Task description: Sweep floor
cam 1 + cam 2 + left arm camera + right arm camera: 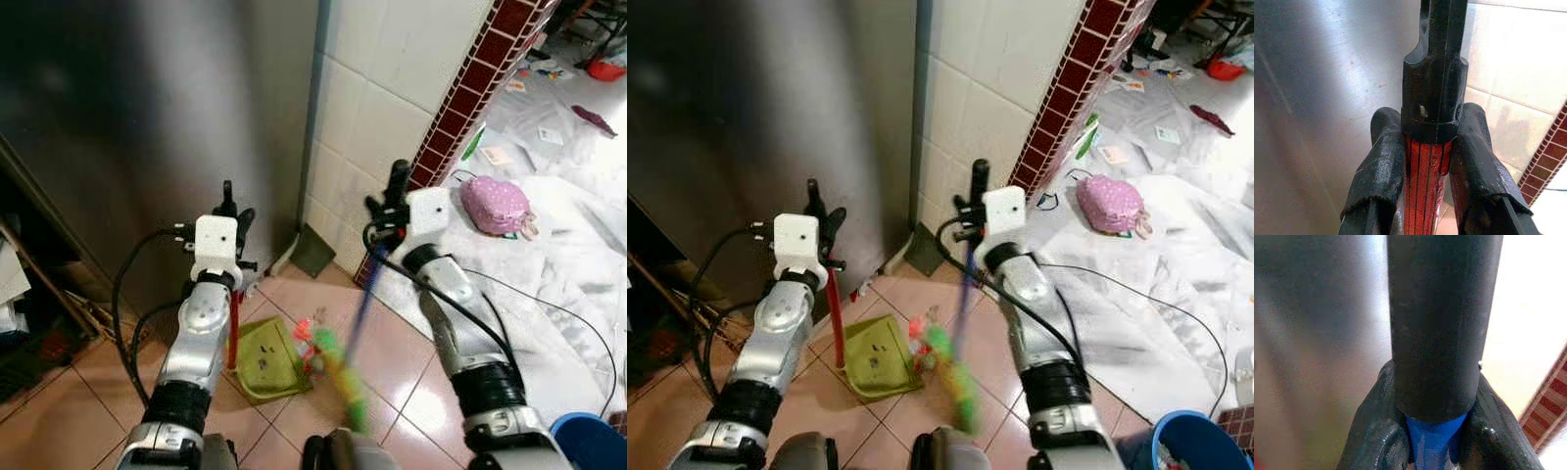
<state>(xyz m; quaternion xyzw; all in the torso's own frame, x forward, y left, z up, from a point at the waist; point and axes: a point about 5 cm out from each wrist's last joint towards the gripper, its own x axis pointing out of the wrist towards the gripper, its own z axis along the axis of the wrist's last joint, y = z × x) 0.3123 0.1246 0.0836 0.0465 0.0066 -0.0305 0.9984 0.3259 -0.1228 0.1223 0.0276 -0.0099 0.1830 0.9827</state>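
The two head cameras looked forward and steeply down from above the robot's chest, taking in both silver arms, the pink tiled floor [411,352], a steel panel [147,108] at ten o'clock and a white tiled wall [392,88] at twelve to one o'clock. Both eyes shared nearly the whole scene, the right eye's picture set a little sideways of the left's. The left wrist camera sat very close behind the left claw [1432,161], facing along its fingers at the red handle [1427,181], the steel panel behind. The right wrist camera looked likewise, close up, along the right claw [1437,431] at the blue handle [1435,435].
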